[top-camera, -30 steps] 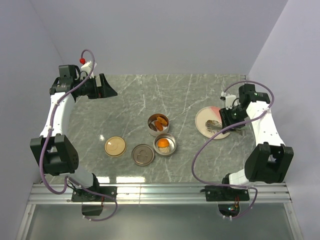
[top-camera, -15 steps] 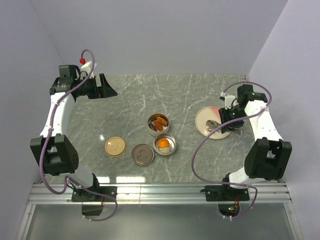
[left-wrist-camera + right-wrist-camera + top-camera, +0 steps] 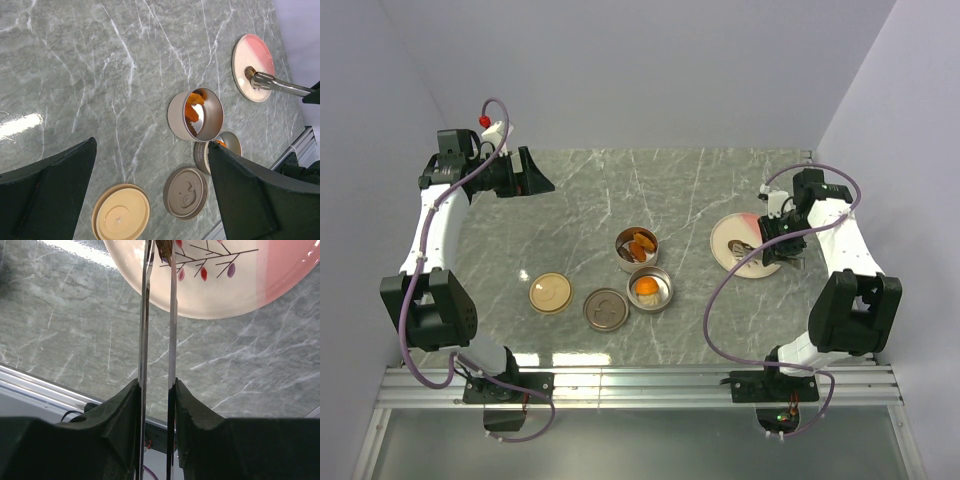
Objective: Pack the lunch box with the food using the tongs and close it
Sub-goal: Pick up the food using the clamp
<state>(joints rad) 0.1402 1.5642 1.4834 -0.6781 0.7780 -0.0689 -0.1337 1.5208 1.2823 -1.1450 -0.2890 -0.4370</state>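
Marble tabletop (image 3: 580,200), tongs (image 3: 172,340) over pink plate (image 3: 250,285)

Place: robot lab test booth | Signs: plain pale walls (image 3: 620,60) stood around a grey marble table (image 3: 580,200); robot arms (image 3: 432,225) were bolted to a metal rail (image 3: 640,385).

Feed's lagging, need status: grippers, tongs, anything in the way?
Left gripper open, idle. Right gripper shut on tongs, tips straddling a brown food piece on the pink plate. Nothing between plate and tins.
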